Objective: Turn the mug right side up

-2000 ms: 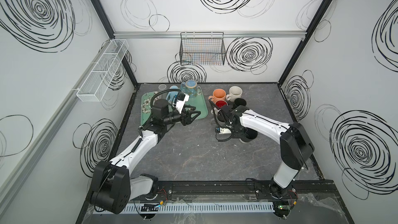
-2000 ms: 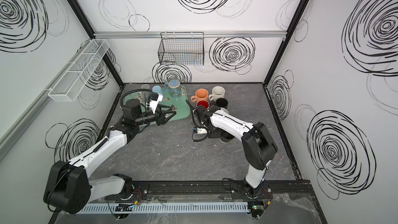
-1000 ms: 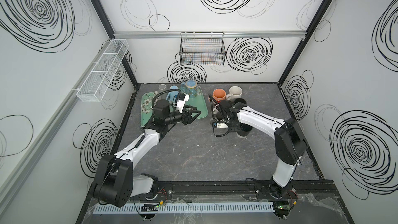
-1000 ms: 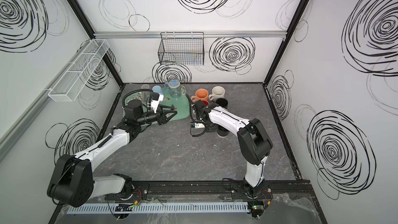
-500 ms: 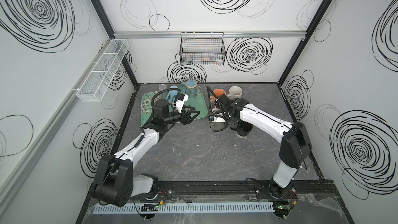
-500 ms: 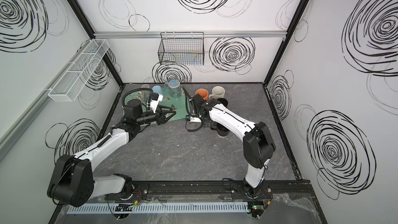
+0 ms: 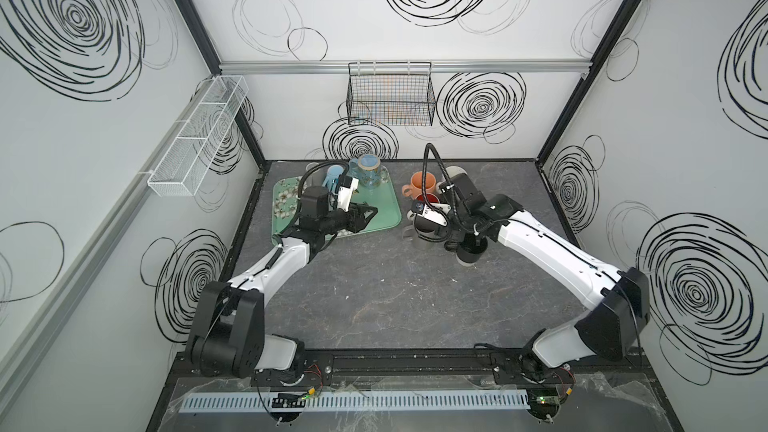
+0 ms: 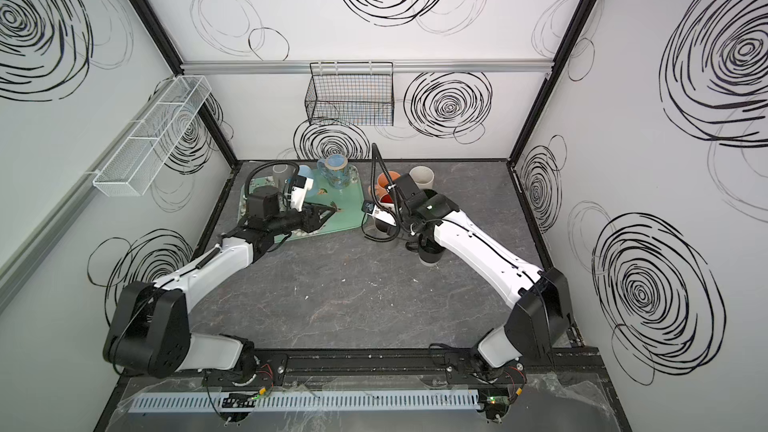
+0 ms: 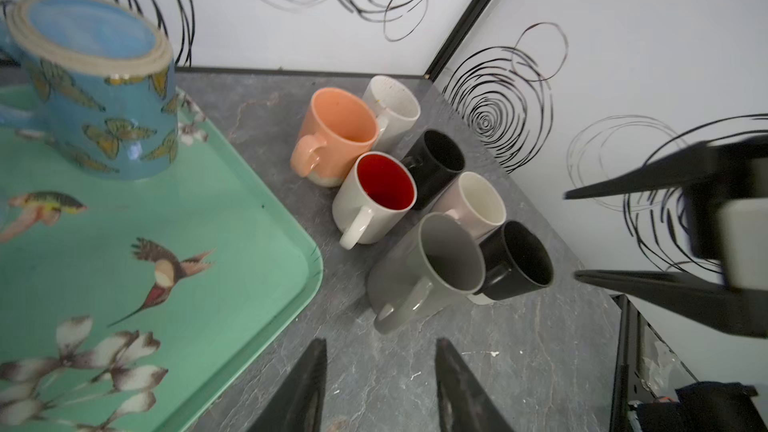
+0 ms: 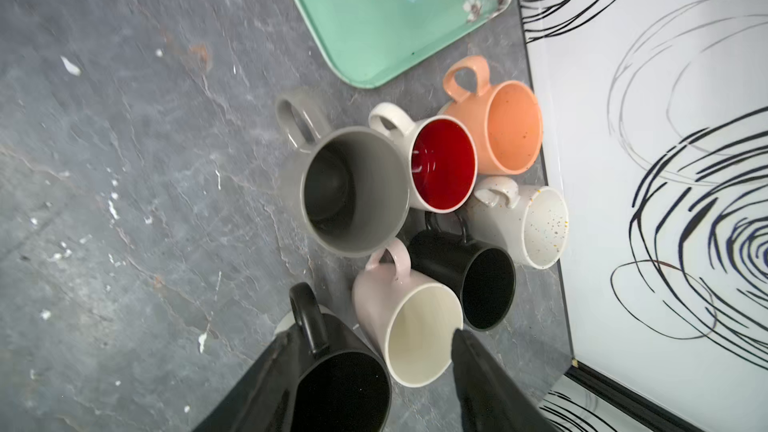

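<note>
1. The counter [image 10: 124, 160] looks like matt, veined grey stone.
2. The green tray [image 9: 232, 218] is smooth and glossy.
3. The butterfly mug [image 9: 99, 118] is glazed, its upturned foot ring bare and rough.
4. My left fingers [image 9: 303, 392] are matt black plastic.

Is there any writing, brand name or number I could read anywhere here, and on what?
None: no readable text in any view.
The plain mugs carry no lettering; the blue mug shows only butterflies, the green tray only birds and flowers, the walls only black scribbles.
</note>
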Controlling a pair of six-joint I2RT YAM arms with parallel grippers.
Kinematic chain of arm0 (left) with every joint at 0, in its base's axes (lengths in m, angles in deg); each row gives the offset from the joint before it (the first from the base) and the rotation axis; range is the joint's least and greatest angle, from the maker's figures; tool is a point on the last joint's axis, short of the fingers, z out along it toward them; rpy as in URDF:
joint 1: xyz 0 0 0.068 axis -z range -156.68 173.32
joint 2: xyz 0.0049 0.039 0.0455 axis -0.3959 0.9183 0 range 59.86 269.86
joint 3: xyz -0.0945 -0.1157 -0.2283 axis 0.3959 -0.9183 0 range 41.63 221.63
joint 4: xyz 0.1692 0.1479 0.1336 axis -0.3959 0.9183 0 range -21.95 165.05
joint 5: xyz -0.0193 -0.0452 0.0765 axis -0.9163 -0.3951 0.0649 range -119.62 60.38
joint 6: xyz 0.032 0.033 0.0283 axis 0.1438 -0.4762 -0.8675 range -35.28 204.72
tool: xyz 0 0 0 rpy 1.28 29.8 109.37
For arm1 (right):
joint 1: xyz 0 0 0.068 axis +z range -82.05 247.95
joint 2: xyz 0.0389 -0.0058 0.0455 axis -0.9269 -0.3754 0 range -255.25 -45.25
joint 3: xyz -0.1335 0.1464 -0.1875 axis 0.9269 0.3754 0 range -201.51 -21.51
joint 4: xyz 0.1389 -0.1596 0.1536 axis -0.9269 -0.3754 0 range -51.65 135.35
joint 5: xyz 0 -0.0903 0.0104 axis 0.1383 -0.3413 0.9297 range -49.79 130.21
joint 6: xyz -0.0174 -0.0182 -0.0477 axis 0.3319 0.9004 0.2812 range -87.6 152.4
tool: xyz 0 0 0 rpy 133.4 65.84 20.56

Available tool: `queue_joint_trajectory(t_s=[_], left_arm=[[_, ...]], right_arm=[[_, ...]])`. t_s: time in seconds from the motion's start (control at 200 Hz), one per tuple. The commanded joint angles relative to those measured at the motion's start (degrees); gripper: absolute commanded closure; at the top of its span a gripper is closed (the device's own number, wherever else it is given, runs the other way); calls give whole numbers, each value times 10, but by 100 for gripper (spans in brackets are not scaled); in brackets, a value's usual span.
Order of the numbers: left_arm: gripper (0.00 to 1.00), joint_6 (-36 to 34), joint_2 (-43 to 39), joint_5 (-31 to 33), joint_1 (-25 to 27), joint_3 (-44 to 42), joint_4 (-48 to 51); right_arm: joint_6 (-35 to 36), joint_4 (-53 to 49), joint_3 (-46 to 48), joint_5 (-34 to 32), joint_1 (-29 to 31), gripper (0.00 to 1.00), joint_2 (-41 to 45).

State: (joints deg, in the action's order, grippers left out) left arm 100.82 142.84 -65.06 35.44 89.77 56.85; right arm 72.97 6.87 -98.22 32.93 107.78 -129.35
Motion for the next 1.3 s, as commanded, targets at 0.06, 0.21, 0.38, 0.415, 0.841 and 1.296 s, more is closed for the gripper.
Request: queue_joint_trajectory(t_s=[0.06,0.21,0.38,0.415,0.841,1.296], left_arm=[[61,62,37,81,6,2,-17],[44,20,42,177,-19,65,66],[38,-36,88,233,-75,169,137],[38,-48,105,239,-86,190,146],[35,-212,328,239,-130,448,282],[27,-345,433,166,-143,568,373]], right_arm=[[-165,181,57,59,5,31,29],[-294,261,49,22,3,25,-4],[-416,217,-67,-19,-9,26,-115],[-437,197,-98,-22,-10,27,-144],[-517,203,-270,23,17,36,-342],[-508,218,-304,96,35,37,-409]])
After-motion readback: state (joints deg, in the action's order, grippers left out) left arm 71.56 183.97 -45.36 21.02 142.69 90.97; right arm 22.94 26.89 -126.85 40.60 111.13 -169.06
